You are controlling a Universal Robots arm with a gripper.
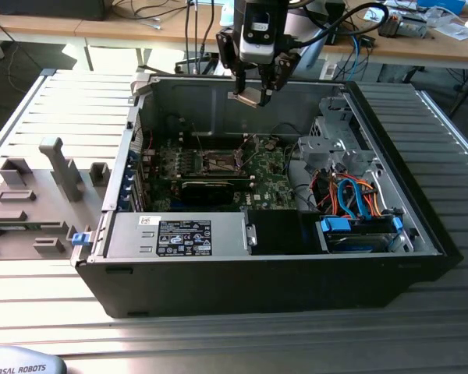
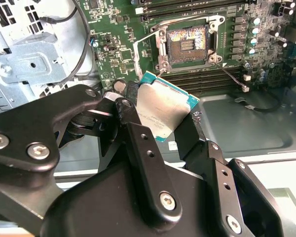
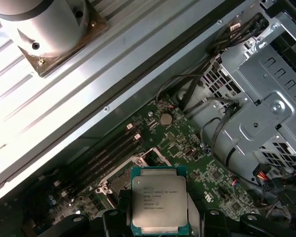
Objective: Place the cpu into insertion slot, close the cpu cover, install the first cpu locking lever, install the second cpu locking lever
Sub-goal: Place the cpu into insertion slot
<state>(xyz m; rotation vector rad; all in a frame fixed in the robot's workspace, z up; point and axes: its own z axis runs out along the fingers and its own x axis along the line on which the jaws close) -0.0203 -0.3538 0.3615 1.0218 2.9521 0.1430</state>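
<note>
the insertion slot (image 1: 218, 162) on the board sat bare, with nothing seated in it. toward the exterior view's right of it and well above, my gripper (image 1: 255, 92) was clamped on the cpu (image 1: 247, 98) by its edges. i judged all four steps undone: nothing placed, closed or locked.

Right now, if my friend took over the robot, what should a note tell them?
Claw: shut on the cpu, gripping two opposite edges, up in the air over the open computer case.
Socket: on the motherboard, empty, contacts showing. The cpu is apart from it.
Done: cpu is in the claw.
Left: all four steps. Nothing is seated or locked yet.
</note>
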